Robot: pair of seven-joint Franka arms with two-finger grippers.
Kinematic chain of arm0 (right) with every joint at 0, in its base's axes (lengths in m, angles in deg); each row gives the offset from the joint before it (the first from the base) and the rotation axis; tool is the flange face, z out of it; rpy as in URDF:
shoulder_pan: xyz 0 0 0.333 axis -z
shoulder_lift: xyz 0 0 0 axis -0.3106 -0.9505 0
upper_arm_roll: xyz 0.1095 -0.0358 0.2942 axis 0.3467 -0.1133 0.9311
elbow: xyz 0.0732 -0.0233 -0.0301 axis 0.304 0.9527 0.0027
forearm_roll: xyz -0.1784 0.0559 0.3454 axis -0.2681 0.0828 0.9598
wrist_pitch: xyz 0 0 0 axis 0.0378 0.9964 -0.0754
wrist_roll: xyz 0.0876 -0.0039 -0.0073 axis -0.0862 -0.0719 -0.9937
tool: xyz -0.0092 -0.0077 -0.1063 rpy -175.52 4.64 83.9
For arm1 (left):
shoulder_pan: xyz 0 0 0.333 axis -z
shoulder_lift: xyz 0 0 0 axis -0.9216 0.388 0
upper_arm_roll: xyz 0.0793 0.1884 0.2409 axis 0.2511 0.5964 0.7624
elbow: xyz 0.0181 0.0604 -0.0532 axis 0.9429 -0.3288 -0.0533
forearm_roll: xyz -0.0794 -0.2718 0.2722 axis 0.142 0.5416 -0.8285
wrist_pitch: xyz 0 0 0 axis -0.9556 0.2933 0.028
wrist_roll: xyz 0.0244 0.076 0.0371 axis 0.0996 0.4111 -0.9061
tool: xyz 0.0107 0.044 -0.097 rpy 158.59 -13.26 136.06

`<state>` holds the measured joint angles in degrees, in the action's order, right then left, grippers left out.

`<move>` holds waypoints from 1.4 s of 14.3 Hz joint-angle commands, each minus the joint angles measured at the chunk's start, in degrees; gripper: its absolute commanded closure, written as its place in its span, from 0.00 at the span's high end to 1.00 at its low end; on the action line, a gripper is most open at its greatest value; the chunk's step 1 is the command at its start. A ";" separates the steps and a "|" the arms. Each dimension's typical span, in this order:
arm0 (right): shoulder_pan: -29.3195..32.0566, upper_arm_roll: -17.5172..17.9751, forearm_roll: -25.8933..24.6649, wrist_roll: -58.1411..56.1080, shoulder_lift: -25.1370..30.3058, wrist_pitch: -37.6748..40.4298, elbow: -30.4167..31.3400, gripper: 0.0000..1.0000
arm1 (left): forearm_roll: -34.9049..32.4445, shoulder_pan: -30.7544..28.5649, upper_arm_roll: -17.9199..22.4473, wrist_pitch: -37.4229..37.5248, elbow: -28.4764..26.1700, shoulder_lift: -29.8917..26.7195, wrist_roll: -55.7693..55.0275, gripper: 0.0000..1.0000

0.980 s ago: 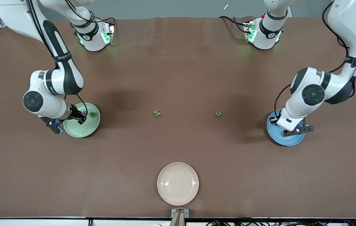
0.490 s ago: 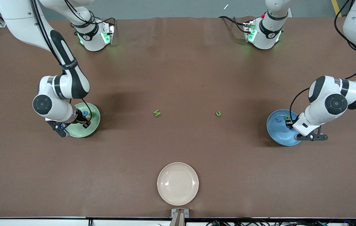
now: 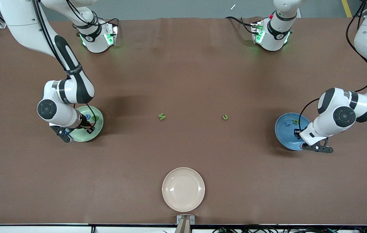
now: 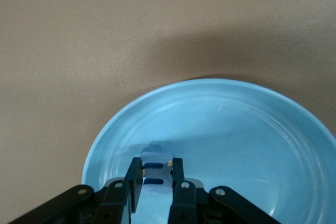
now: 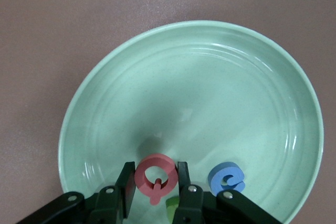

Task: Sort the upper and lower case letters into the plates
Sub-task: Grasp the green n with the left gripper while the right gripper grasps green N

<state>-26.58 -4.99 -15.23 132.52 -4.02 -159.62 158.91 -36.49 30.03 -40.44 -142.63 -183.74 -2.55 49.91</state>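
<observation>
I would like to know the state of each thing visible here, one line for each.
right gripper: shut on red letter, over the green plate
left gripper: shut on blue letter, over the blue plate
cream plate: holds nothing
two green letters: flat on the table, unsorted

Glossy white arms (image 3: 342, 110) with black joints (black cables trailing), green-lit bases (image 3: 97, 37).

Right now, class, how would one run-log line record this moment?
right gripper: shut on red letter over green plate | left gripper: shut on blue letter over blue plate | two green letters unsorted
</observation>
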 commanded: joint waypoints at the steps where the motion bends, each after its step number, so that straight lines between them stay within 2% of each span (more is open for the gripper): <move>1: 0.39 0.52 -0.74 0.58 -0.95 -0.99 -0.11 0.03 | -0.98 -0.74 -0.42 0.17 0.34 0.20 0.77 0.10; 4: 0.30 0.52 -0.74 0.58 -1.22 -0.90 -0.12 0.04 | -0.98 -0.83 -0.50 0.17 0.25 0.11 0.51 0.16; 5: 0.30 0.52 -0.74 0.67 -1.31 -0.81 -0.12 0.05 | -0.98 -0.74 -0.50 0.26 0.42 0.03 0.33 0.25; 6: 0.30 0.52 -0.65 0.67 -1.31 -0.72 -0.12 0.10 | -0.90 -0.74 -0.50 0.26 0.42 -0.06 0.24 0.35; 7: 0.30 0.52 -0.65 0.67 -1.39 -0.11 -0.29 0.30 | -0.90 -0.74 -0.59 0.26 0.42 -0.24 0.15 0.54; 8: 0.13 0.52 -0.65 0.67 -1.39 -0.02 -0.38 0.78 | -0.90 -0.74 -0.68 0.34 0.42 -0.41 0.15 0.72; 9: 0.04 0.52 -0.65 0.49 -1.39 0.07 -0.38 1.00 | -0.81 -0.65 -0.94 0.69 0.42 -0.50 0.07 0.82; 11: 0.04 0.52 -0.65 0.32 -1.05 2.51 -1.69 1.00 | -0.29 -0.57 -2.34 1.66 0.42 -1.47 0.06 0.94; 12: -0.05 0.60 -0.65 0.49 -0.52 6.97 -3.53 1.00 | -0.11 -0.57 -3.57 2.71 0.60 -1.82 0.06 0.99; 14: -0.48 0.96 -0.04 1.10 0.71 19.96 -9.40 1.00 | 0.25 -0.57 -6.81 6.74 0.86 -2.70 -2.38 0.99; 16: -2.23 1.39 0.49 4.86 0.72 26.24 -13.37 1.00 | 0.25 -0.74 -10.95 10.17 1.04 -2.96 -9.04 0.99; 18: -5.57 1.48 2.94 10.40 0.54 25.92 -14.44 1.00 | 0.33 -0.31 -14.81 11.24 0.95 -2.70 -19.30 0.99; 20: -8.90 1.40 7.24 15.41 0.28 21.89 -14.44 1.00 | 0.77 0.83 -17.54 11.24 0.77 -2.09 -31.78 0.99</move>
<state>-32.31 -3.42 -10.97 142.90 -3.46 -134.93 144.18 -36.34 30.23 -55.91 -132.27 -182.35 -4.13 27.29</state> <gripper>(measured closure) 0.000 0.004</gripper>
